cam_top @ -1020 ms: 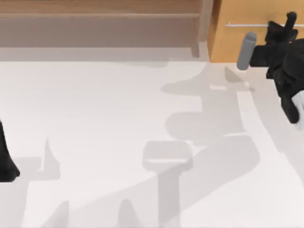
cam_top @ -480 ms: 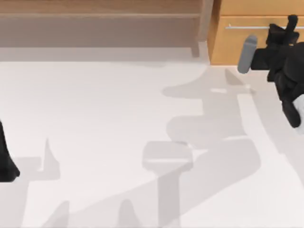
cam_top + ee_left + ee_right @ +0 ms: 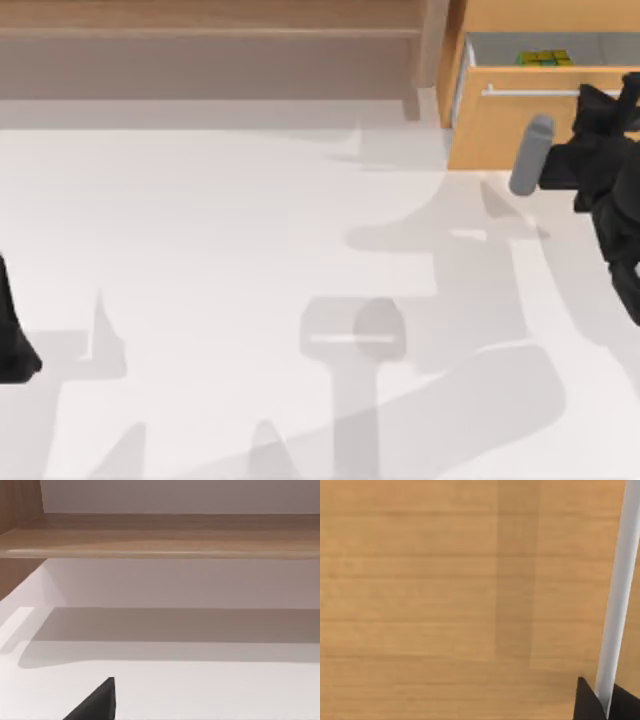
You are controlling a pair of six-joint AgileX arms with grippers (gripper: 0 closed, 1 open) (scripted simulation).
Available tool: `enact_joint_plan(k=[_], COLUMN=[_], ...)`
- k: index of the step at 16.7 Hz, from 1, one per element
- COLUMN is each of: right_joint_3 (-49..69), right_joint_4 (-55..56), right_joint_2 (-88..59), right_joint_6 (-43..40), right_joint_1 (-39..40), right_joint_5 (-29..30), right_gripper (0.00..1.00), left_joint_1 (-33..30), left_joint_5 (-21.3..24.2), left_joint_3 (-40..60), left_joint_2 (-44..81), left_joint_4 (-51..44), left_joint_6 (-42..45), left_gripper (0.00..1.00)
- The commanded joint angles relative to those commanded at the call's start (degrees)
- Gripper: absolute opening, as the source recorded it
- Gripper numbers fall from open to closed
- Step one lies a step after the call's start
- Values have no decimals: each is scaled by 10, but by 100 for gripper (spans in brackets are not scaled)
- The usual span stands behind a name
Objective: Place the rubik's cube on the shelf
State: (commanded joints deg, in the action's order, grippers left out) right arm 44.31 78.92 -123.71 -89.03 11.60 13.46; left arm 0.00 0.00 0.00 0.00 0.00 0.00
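Observation:
The rubik's cube, yellow and green, lies inside the pulled-out orange-wood drawer at the back right. My right gripper is shut on the drawer's silver bar handle. In the right wrist view its black fingertips clasp the handle against the drawer front. The shelf, a long light-brown board with an upright post, runs along the back left and also appears in the left wrist view. My left arm stays parked at the left edge.
The white table stretches wide between the two arms, crossed by grey shadows. The drawer cabinet stands right beside the shelf's post.
My right gripper has drawn back toward the table's front with the handle, and the drawer has slid out. The cube inside has come into sight. The left arm has not moved.

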Motion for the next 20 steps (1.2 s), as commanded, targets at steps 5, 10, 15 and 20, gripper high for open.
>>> enact_joint_plan(k=[5,10,15,20], right_joint_3=[-7,-112,-149,-188], right_joint_4=[5,64,91,122], right_joint_2=[3,40,56,66], right_joint_6=[1,2,1,2], right_joint_1=[0,18,26,38], right_joint_5=[1,20,27,40], right_gripper=[0,0,0,0], left_joint_1=[0,0,0,0], left_joint_5=[0,0,0,0], left_joint_3=[0,0,0,0], left_joint_2=[0,0,0,0], left_joint_4=[0,0,0,0], left_joint_6=[0,0,0,0], left_gripper=[100,100,100,100])
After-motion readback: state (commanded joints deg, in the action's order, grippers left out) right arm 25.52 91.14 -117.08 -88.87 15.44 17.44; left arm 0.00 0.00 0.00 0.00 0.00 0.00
